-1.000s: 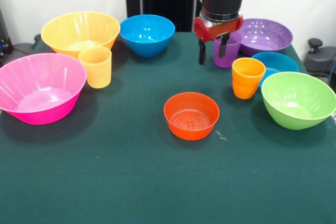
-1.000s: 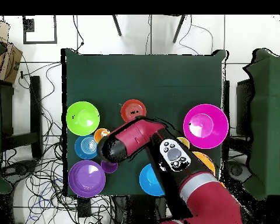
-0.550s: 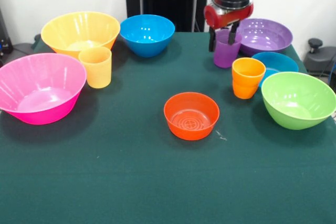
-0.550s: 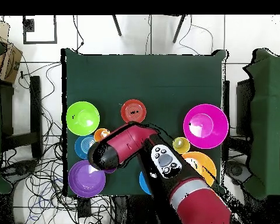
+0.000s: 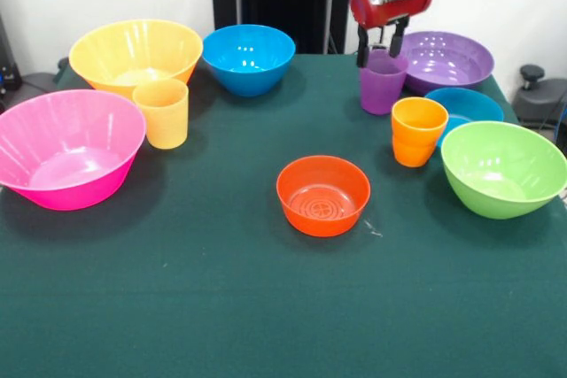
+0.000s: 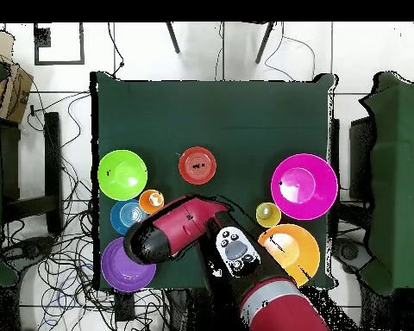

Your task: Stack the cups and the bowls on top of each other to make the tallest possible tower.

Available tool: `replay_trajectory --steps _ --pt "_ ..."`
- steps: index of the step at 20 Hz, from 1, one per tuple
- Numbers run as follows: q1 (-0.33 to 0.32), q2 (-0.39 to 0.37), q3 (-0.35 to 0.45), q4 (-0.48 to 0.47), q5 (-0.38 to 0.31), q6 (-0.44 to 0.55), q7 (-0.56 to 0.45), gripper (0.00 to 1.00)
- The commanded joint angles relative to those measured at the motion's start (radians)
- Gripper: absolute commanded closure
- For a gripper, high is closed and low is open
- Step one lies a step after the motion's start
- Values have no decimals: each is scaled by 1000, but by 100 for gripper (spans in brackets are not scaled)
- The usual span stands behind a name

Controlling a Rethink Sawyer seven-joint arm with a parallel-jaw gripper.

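Front view: tool (image 5: 382, 49) hangs directly above the purple cup (image 5: 381, 84), fingers spread either side of its rim, nothing held. The cup stands upright near the counter's (image 5: 221, 307) far edge, just beside the wide purple bowl (image 5: 447, 59); its long axis is vertical, in line with the tool. A straight descent looks like the coming move. Orange cup (image 5: 417, 131) and red-orange bowl (image 5: 322, 195) stand apart, unstacked.

Overhead view: the arm (image 6: 172, 233) covers the purple cup; probably it sits under the wrist, beside the wide purple bowl (image 6: 124, 269). Finger spread not visible here.
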Motion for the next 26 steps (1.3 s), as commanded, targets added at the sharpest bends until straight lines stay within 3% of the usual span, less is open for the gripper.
replay_trajectory --steps 1,6,9,15,19,22,26 --pt "17 136 -80 -11 -11 -156 172 0" --pt "70 182 -123 -35 4 -212 213 0" --pt "96 170 -129 -34 36 -218 221 0" --pt "90 136 -94 -31 110 -174 181 0" --pt "121 97 -93 4 166 -166 209 0" --pt "144 106 -107 5 181 -205 223 0" --pt "127 123 -92 -11 201 -202 189 0"
